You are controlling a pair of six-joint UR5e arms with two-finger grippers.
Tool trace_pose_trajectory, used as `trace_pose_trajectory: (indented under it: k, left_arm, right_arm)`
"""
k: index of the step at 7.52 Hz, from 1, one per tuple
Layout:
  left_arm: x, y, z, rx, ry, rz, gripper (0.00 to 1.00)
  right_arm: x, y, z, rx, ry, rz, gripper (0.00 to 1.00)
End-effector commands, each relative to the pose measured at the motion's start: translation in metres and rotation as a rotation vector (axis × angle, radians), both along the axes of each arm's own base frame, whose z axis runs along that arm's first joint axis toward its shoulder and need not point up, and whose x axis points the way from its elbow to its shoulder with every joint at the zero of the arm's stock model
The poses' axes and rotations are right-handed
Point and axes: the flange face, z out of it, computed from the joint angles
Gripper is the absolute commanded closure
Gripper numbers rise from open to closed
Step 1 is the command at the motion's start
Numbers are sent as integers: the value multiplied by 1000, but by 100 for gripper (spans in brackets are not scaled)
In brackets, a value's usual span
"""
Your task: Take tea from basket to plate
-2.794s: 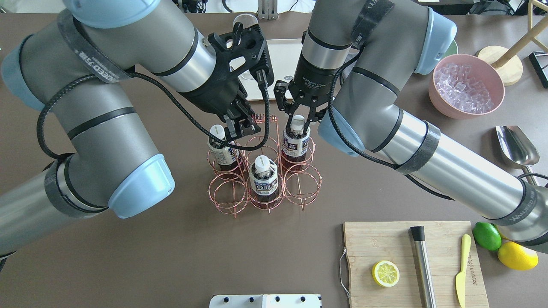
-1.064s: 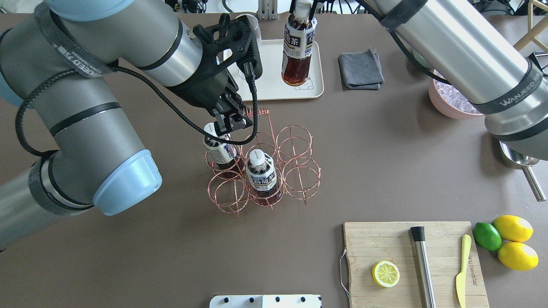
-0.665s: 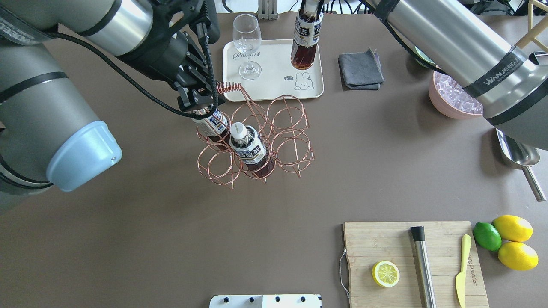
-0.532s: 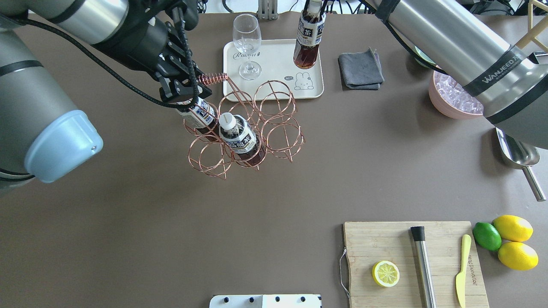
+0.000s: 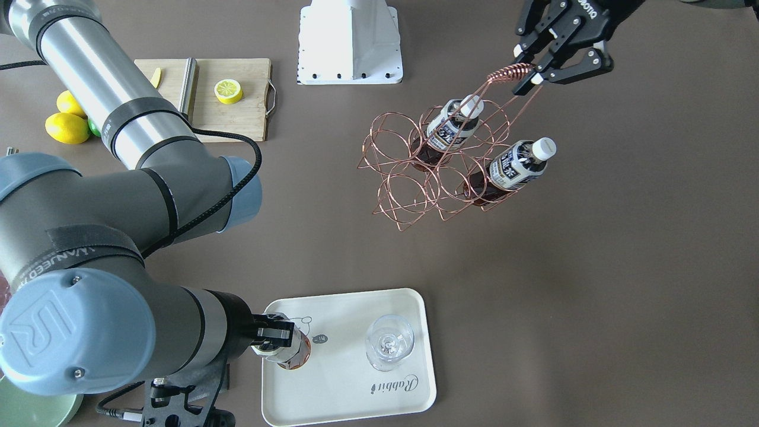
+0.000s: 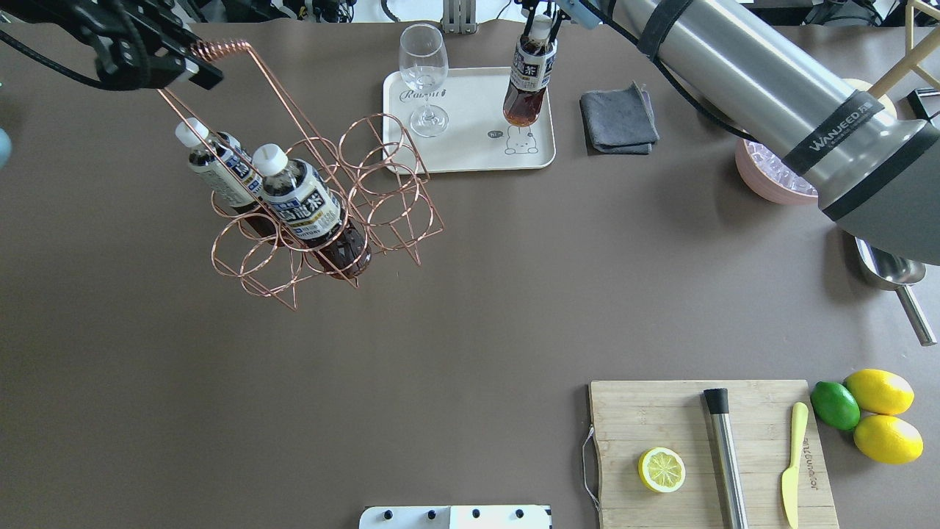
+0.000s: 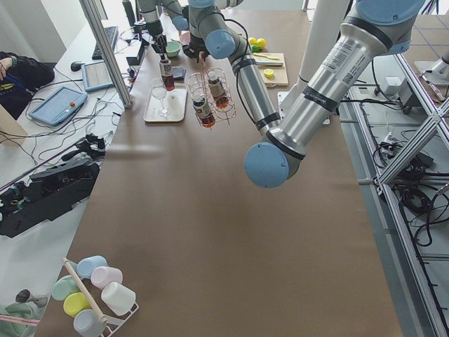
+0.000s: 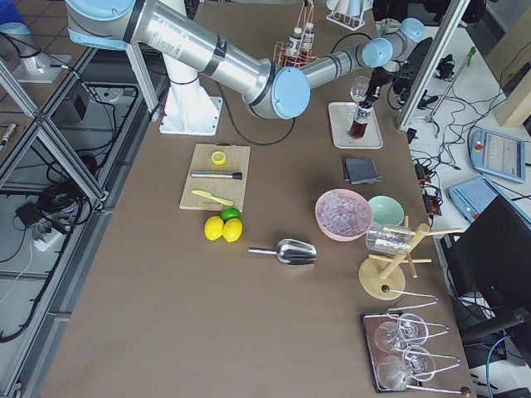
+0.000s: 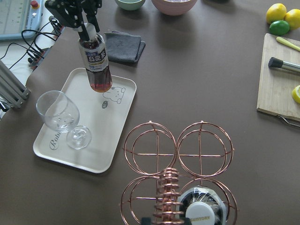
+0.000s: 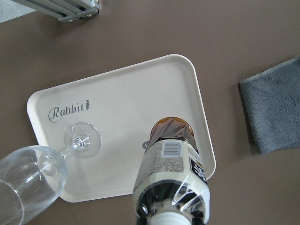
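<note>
My left gripper (image 6: 192, 63) is shut on the twisted handle of the copper wire basket (image 6: 382, 195) and holds it tilted in the air at the table's left. Two tea bottles (image 6: 301, 202) stand in its rings. The basket also shows in the front view (image 5: 403, 178) with the left gripper (image 5: 531, 74). My right gripper (image 6: 542, 16) is shut on the white cap of a third tea bottle (image 6: 527, 81), upright over the cream plate (image 6: 470, 150) near its bear drawing. I cannot tell whether its bottom touches the plate (image 10: 126, 108).
A wine glass (image 6: 424, 81) stands on the plate's left half. A grey cloth (image 6: 619, 117) lies right of the plate, a pink bowl of ice (image 6: 767, 176) further right. A cutting board (image 6: 646, 419) with lemon half, muddler and knife is at front right.
My left gripper has lifted the basket by its handle and carried it left. My right gripper took one bottle out earlier and now holds it over the plate.
</note>
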Motion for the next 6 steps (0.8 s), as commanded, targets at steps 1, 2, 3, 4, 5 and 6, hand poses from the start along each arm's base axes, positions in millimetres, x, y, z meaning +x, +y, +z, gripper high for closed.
trace_pose_trajectory:
  k: [1, 2, 3, 4, 5, 6]
  left_arm:
    - [-103, -22, 78, 38, -72, -102, 100]
    - [-130, -30, 107, 46, -106, -126, 100]
    - [-149, -41, 135, 58, -141, -131, 100]
    - [-167, -55, 155, 56, -163, -144, 100]
    - [-184, -69, 174, 68, -189, -147, 100]
    - [-197, -80, 190, 78, -215, -149, 100]
  right_arm:
    - [-22, 7, 3, 60, 28, -26, 100]
    - [-23, 8, 1, 65, 27, -27, 100]
    - [-24, 9, -2, 67, 24, -28, 100]
    - [-25, 9, -5, 70, 22, -30, 100]
    - [-25, 9, -4, 69, 24, -29, 100]
    - [-26, 10, -4, 67, 23, -31, 97]
